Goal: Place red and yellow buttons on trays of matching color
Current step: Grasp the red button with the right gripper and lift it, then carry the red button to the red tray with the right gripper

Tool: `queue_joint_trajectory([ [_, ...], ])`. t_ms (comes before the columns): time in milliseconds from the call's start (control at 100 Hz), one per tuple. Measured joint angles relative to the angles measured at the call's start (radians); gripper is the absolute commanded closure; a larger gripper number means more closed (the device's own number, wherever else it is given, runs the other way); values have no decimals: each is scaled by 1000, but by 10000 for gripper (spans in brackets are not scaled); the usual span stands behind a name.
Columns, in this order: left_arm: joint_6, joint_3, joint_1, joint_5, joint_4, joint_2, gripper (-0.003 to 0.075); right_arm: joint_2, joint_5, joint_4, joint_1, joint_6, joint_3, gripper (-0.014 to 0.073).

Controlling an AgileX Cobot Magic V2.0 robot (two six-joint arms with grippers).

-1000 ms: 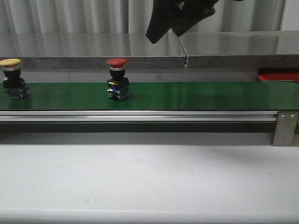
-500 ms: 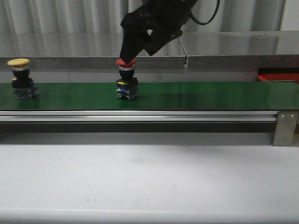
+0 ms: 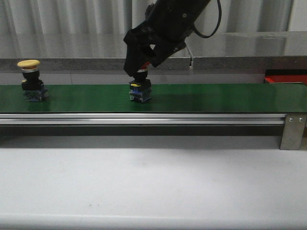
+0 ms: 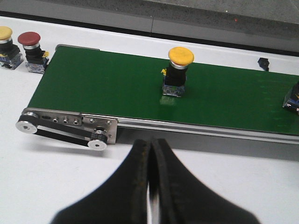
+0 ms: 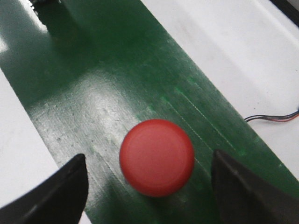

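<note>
A red button [image 3: 139, 92] stands upright on the green conveyor belt [image 3: 216, 98]. Its cap [image 5: 157, 157] is hidden in the front view by my right gripper [image 3: 139, 68]. In the right wrist view that gripper [image 5: 148, 159] is open, one finger on each side of the cap with a gap on both sides. A yellow button [image 3: 30, 79] stands on the belt to the left, also seen as the yellow button [image 4: 180, 70] in the left wrist view. My left gripper [image 4: 150, 145] is shut and empty over the white table. A red tray [image 3: 286, 79] shows at the far right; the yellow tray is out of view.
Beyond the belt's left end, a spare yellow button [image 4: 5, 41] and a spare red button [image 4: 31, 45] stand on the white table. A belt pulley [image 4: 26, 127] and a metal bracket [image 3: 293, 130] stick out at the belt ends. A stone ledge [image 3: 230, 45] runs behind.
Both buttons have ridden the belt to the right. My right gripper has come down from above and now straddles the red button's cap.
</note>
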Motion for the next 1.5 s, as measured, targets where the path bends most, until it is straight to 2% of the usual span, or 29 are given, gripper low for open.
queue_joint_trajectory([
  [270, 0, 0, 0, 0, 0, 0, 741, 0, 0, -2, 0, 11, 0, 69],
  [340, 0, 0, 0, 0, 0, 0, 741, 0, 0, -2, 0, 15, 0, 138],
  [460, 0, 0, 0, 0, 0, 0, 741, 0, 6, -31, 0, 32, -4, 305],
  [550, 0, 0, 0, 0, 0, 0, 741, 0, 15, -76, 0, 72, -8, 359],
  [760, 0, 0, 0, 0, 0, 0, 741, -2, 33, -159, 1, 178, -10, 391],
  [1070, 0, 0, 0, 0, 0, 0, 741, -73, 90, -189, -9, 191, -10, 391],
  [1180, 0, 0, 0, 0, 0, 0, 741, -148, 119, -189, -52, 191, -10, 391],
  [1300, 0, 0, 0, 0, 0, 0, 741, -230, 158, -187, -146, 191, -10, 391],
  [1500, 0, 0, 0, 0, 0, 0, 741, -309, 216, -153, -393, 191, -11, 391],
])
